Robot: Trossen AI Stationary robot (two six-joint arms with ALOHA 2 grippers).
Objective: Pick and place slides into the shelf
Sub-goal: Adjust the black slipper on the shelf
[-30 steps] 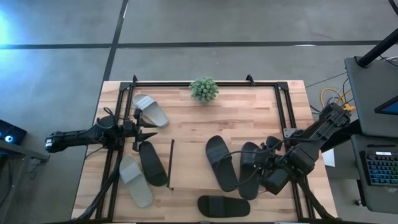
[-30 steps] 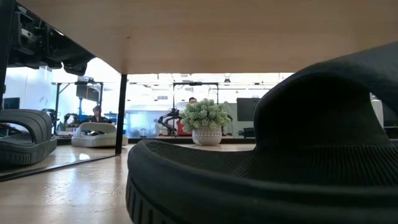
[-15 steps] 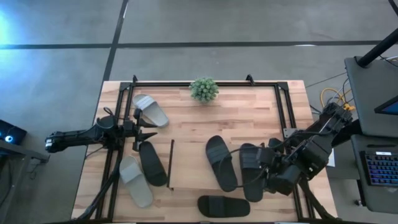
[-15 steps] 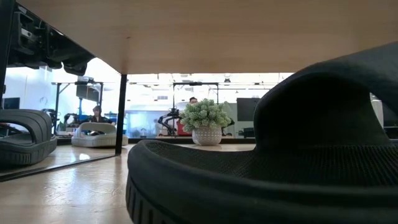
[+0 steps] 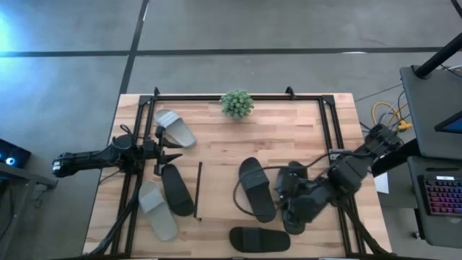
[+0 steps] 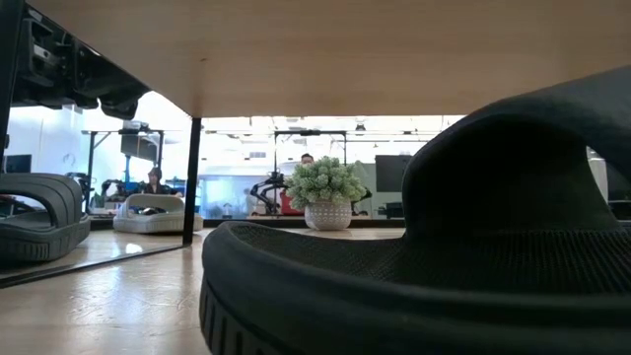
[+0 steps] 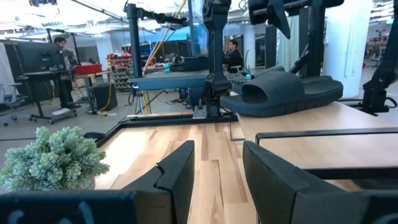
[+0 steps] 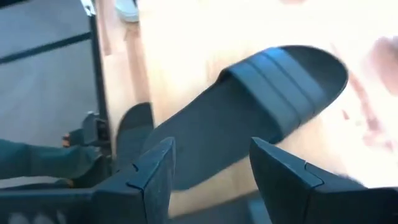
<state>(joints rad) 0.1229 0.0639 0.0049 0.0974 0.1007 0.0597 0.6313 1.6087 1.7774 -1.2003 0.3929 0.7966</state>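
A: Our right gripper (image 5: 286, 204) hangs well above the right half of the table (image 5: 216, 148), its fingers (image 8: 155, 174) spread apart with nothing between them. Through its wrist camera we look down on a black slide (image 8: 249, 112) lying flat on the wood past the fingertips.

B: And the left gripper (image 5: 173, 153)?

A: We see it parked at the table's left edge, reaching in over the black frame rails. Its fingers (image 7: 177, 177) stand partly apart and are empty.

B: Where are the slides?

A: On the left we count three: a light grey slide (image 5: 174, 128) toward the far side, a black one (image 5: 177, 190) beside the dark rail (image 5: 198, 191), and a second grey one (image 5: 157, 210) next to it at the near edge. On the right, one black slide (image 5: 257, 189) lies near the middle, another (image 5: 291, 184) lies partly under our right arm, and a third (image 5: 259, 239) sits crosswise at the near edge.

B: Anything else?

A: A small potted plant (image 5: 237, 104) at the far edge. In the low view the near black slide fills most of the picture, and we cannot tell more from it.
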